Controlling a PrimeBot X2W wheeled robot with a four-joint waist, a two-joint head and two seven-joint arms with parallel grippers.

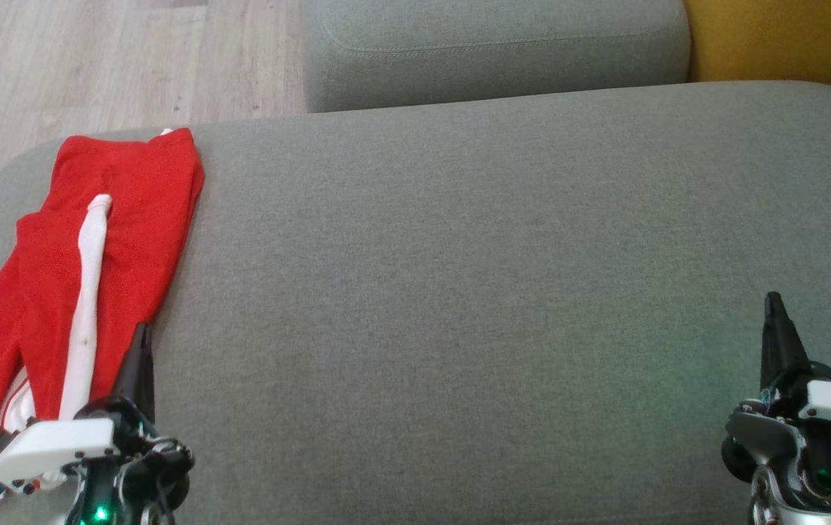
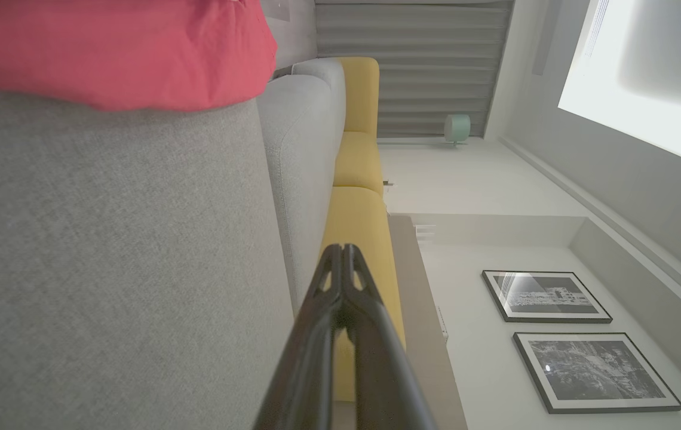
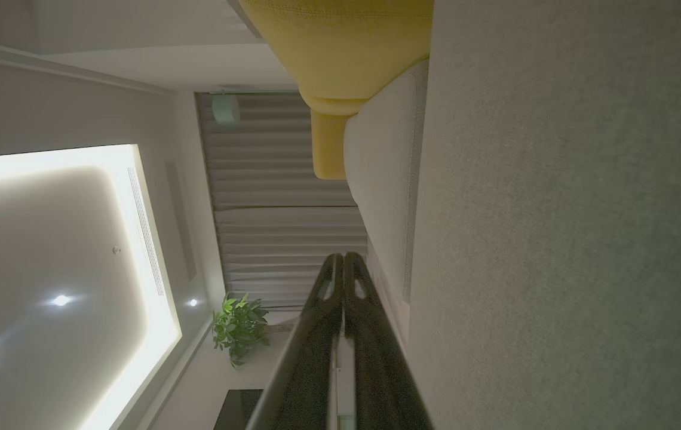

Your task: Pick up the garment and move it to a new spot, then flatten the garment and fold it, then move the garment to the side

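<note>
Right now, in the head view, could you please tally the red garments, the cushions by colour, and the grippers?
Red garment: 1
Grey cushions: 2
Yellow cushion: 1
Grippers: 2, the left gripper and the right gripper, both shut
Total: 6

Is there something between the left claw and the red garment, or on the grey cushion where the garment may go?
Nothing visible does. The shut left claw is at the red garment's near right edge, and no object lies on the grey cushion beside it.
</note>
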